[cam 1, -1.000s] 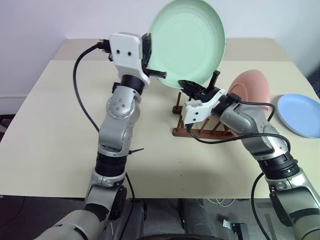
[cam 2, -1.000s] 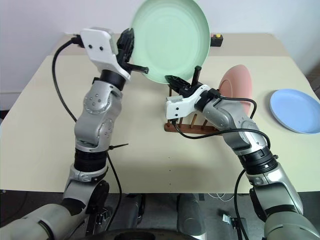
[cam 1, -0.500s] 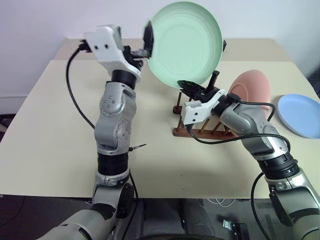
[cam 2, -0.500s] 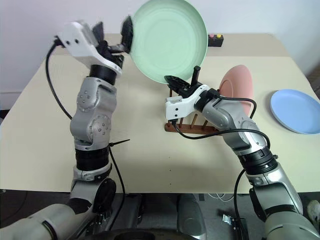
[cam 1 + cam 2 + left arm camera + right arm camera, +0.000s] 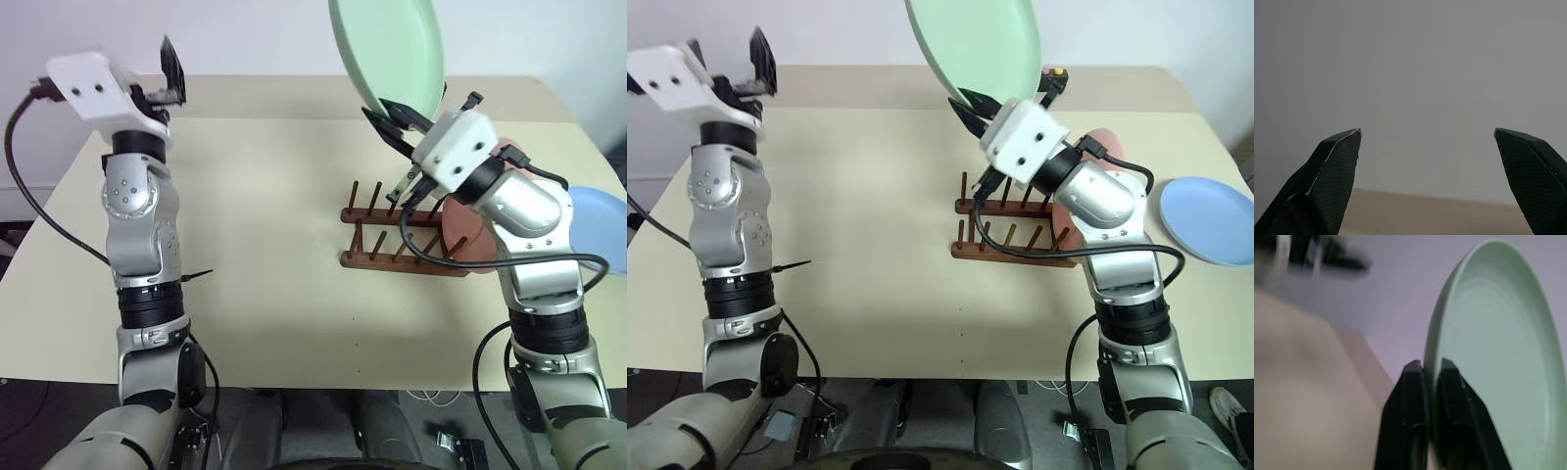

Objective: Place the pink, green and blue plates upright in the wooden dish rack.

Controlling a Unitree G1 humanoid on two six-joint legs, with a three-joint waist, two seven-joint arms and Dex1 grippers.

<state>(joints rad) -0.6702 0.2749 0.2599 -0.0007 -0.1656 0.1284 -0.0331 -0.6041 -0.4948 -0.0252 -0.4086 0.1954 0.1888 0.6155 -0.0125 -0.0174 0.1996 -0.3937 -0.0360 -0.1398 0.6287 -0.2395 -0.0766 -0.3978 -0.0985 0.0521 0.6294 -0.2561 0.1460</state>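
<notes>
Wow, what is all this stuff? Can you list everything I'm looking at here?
Green plate: one, mint green, held on edge in the air above the rack, rim pinched by the right tool.
Pink plate: one, salmon pink, standing in the rack's right end, partly behind the right arm.
Blue plate: one, light blue, lying flat on the table's right side.
Wooden dish rack: one, dark brown, pegs up, mid-table.
Button box: one, black with coloured buttons, far table edge.
Table: one, beige.
Left tool: black fingers, open, empty, raised at the left.
Right tool: black fingers, shut on the green plate.
</notes>
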